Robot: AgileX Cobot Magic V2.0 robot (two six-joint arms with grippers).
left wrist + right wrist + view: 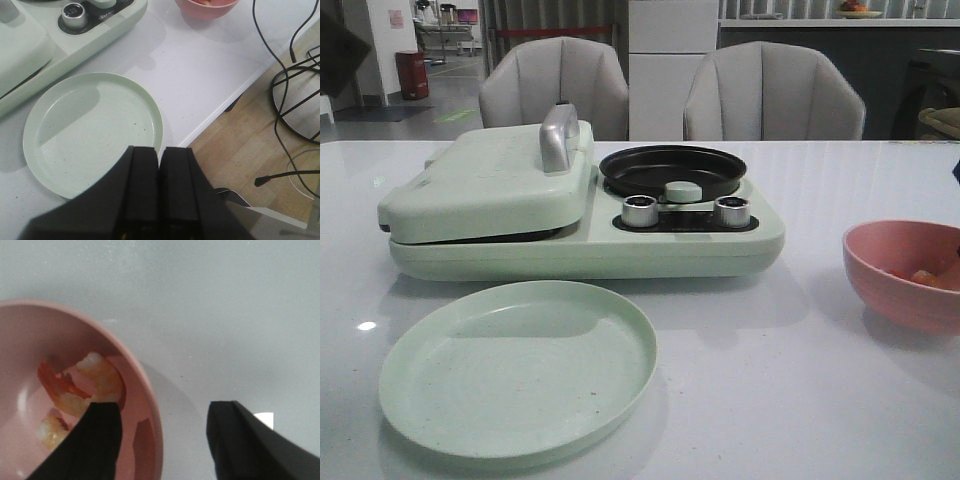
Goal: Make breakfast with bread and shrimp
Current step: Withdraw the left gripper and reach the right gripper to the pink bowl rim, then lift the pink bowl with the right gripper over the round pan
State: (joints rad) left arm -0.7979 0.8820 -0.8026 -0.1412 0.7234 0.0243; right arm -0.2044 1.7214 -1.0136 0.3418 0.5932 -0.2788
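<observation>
The shrimp (100, 377) lie as pale orange-pink pieces in a pink bowl (145, 390) at the table's right side (890, 285); they show in the front view (923, 276) too. My right gripper (164, 407) is open and straddles the bowl's rim, one finger over the shrimp inside and the other outside over the table. My left gripper (161, 150) is shut with nothing in it, above the near edge of an empty pale green plate (90, 130). The bread is out of view. Only parts of the grippers show in the front view.
A pale green breakfast maker (570, 255) stands mid-table, its lid (490, 185) down on the left and a black pan (670, 165) on the right. The plate (520, 370) lies in front of it. Two grey chairs (555, 85) stand behind. Cables lie on the floor (295, 90) past the table edge.
</observation>
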